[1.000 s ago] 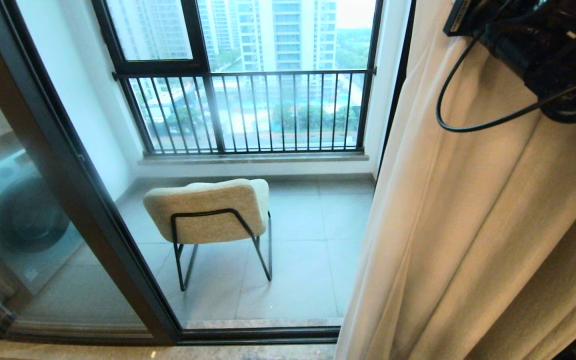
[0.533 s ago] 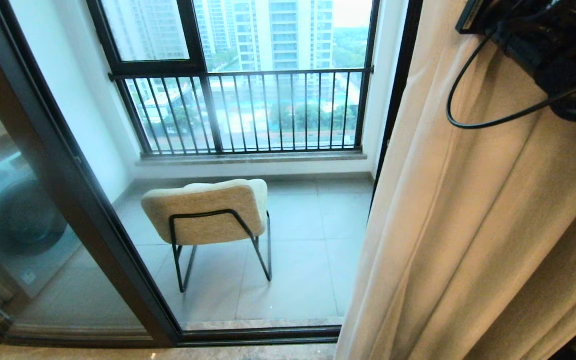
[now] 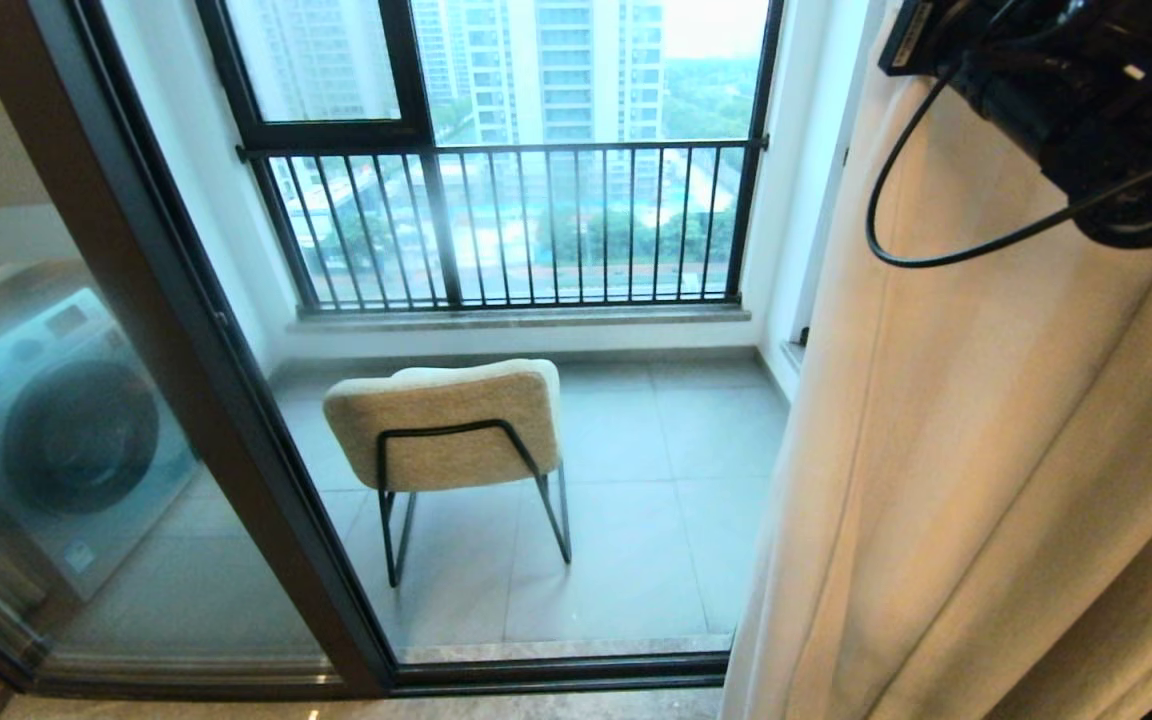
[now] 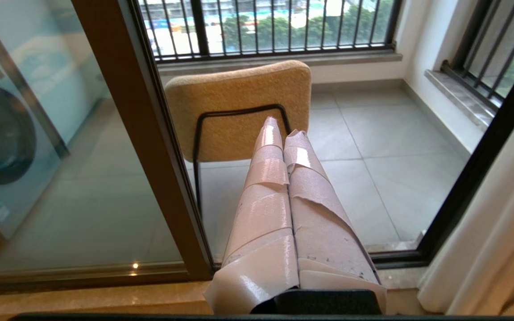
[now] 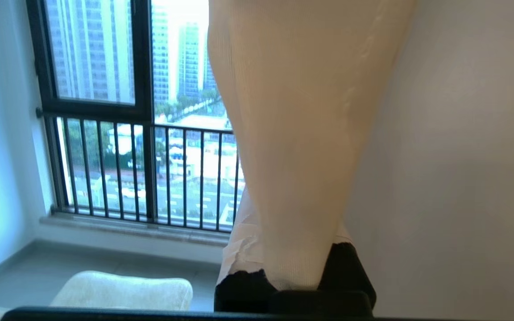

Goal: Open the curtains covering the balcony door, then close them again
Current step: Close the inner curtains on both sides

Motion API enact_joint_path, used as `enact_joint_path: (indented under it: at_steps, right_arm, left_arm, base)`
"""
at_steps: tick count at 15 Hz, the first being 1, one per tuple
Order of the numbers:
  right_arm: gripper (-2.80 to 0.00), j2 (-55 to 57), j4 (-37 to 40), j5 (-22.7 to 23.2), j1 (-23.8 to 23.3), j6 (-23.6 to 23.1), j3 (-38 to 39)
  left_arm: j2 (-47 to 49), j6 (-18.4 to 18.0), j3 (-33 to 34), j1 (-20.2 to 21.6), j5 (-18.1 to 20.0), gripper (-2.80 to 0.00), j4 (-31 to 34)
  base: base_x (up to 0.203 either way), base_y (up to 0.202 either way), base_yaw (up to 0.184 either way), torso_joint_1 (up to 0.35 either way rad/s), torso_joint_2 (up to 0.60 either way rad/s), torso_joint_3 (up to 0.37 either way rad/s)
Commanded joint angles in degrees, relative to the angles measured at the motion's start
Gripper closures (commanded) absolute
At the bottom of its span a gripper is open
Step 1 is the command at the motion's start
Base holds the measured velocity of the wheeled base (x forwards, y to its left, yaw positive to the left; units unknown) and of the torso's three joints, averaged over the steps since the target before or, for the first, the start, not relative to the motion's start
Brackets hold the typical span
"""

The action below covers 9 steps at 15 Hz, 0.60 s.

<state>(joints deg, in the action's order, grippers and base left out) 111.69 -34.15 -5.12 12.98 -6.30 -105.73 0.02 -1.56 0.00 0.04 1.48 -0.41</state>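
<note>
Curtains (image 3: 956, 450) drawn aside, door glass (image 3: 556, 420) uncovered.
Right gripper (image 5: 297, 267) clamped on their edge; closing remains.

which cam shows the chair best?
Head view: the whole chair shows, backrest, frame and legs, standing on the balcony tiles behind the glass. Left wrist view: the backrest shows, but the left claw covers its lower right part. Right wrist view: only the backrest's top edge.

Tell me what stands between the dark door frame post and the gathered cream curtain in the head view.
Through the glass between the dark door frame post and the cream pleated curtain, the head view shows a beige upholstered chair with black metal legs on the grey tiled floor.
</note>
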Motion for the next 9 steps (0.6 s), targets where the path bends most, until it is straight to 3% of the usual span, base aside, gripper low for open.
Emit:
enact_joint_path:
  at_steps: [1, 9]
  right_arm:
    - [0.0, 0.02, -0.39, -0.07, -0.06, -0.03, 0.0]
    - [0.0, 0.01, -0.4, -0.07, -0.06, -0.03, 0.17]
  left_arm:
    - [-0.02, -0.02, 0.0, 0.05, 0.02, 0.0, -0.11]
    - [-0.02, -0.02, 0.0, 0.05, 0.02, 0.0, -0.03]
  base:
    - [0.0, 0.151, -0.015, 0.012, 0.01, 0.004]
    - [0.0, 0.187, 0.001, 0.002, 0.0, 0.005]
